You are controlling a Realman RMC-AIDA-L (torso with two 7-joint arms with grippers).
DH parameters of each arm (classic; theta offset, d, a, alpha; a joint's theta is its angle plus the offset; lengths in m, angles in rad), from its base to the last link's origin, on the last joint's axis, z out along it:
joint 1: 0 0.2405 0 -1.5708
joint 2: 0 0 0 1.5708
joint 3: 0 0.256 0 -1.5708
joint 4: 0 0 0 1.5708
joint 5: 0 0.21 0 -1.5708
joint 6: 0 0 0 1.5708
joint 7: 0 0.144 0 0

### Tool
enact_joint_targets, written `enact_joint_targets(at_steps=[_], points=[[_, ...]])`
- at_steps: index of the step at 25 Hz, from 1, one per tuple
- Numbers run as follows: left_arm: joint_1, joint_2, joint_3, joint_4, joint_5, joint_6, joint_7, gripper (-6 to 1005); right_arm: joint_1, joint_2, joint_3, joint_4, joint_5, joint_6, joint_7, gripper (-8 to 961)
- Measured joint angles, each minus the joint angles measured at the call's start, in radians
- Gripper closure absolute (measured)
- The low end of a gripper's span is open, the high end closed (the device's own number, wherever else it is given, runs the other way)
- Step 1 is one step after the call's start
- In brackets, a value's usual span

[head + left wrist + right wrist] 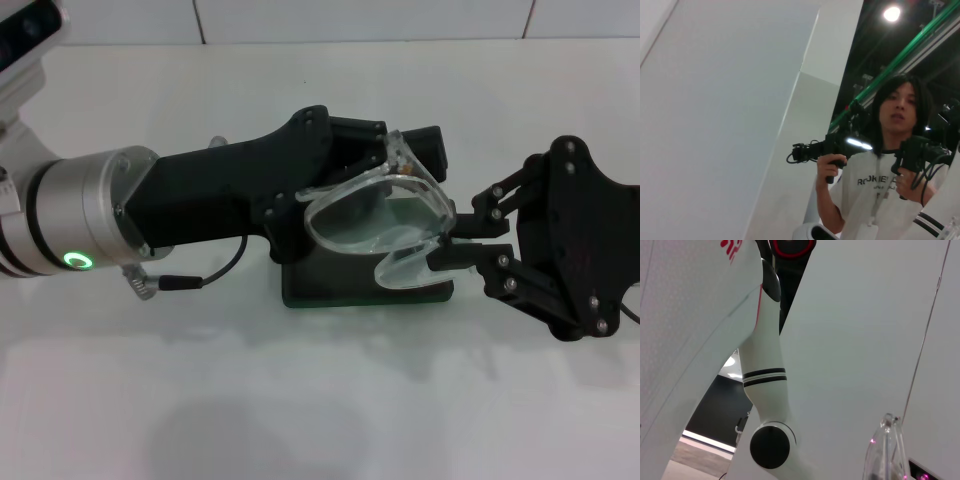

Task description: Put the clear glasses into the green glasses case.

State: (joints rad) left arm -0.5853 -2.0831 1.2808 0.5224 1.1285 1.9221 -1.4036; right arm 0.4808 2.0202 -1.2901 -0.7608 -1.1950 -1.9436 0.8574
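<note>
The clear glasses (pixel 385 222) hang tilted just above the green glasses case (pixel 340 292), which lies on the white table and is mostly covered by them. My left gripper (pixel 375 165) reaches in from the left and is shut on the frame's upper rim. From the right, my right gripper (pixel 462 241) pinches the end of the frame nearest it. A clear edge of the glasses (pixel 886 450) shows in the right wrist view. The left wrist view faces away from the table.
A thin black cable (pixel 215 272) trails from the left arm over the table beside the case. The white table (pixel 300 400) spreads in front of and behind the case. A tiled wall (pixel 360 18) runs along the back.
</note>
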Motion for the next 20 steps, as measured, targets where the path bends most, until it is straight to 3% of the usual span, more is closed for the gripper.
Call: enact_joint_targets(at_steps=[20], points=[[0.004,0.000,-0.015,-0.007,0.009,0.011,0.021,943,0.002,0.001,0.000,0.009,0.002,0.000,-0.001,893]])
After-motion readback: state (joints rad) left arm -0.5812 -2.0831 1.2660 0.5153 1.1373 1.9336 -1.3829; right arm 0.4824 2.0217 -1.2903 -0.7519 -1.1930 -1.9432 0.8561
